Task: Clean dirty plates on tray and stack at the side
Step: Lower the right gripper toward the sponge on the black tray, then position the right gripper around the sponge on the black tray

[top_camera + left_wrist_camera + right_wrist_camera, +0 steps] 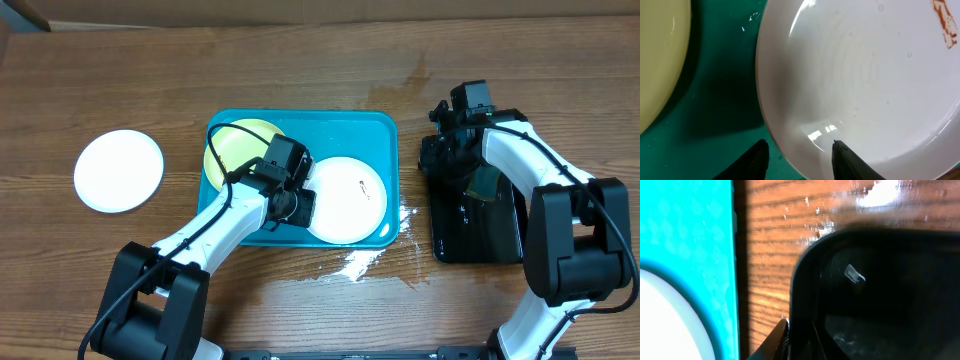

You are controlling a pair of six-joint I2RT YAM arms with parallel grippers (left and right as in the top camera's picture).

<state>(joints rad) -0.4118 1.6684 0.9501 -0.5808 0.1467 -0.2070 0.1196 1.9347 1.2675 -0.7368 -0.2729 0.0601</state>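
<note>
The turquoise tray holds a pale yellow-green plate on its left and a white plate with a small dark smear on its right. A second white plate lies on the table at the far left. My left gripper is open at the white plate's left rim. In the left wrist view its fingers straddle that rim, one over the tray, one over the plate. My right gripper is closing on the black tray's left rim.
The glossy black tray lies right of the turquoise tray, with a strip of wood between them. White wet splashes lie on the table at the turquoise tray's near right corner. The yellow-green plate also shows in the left wrist view.
</note>
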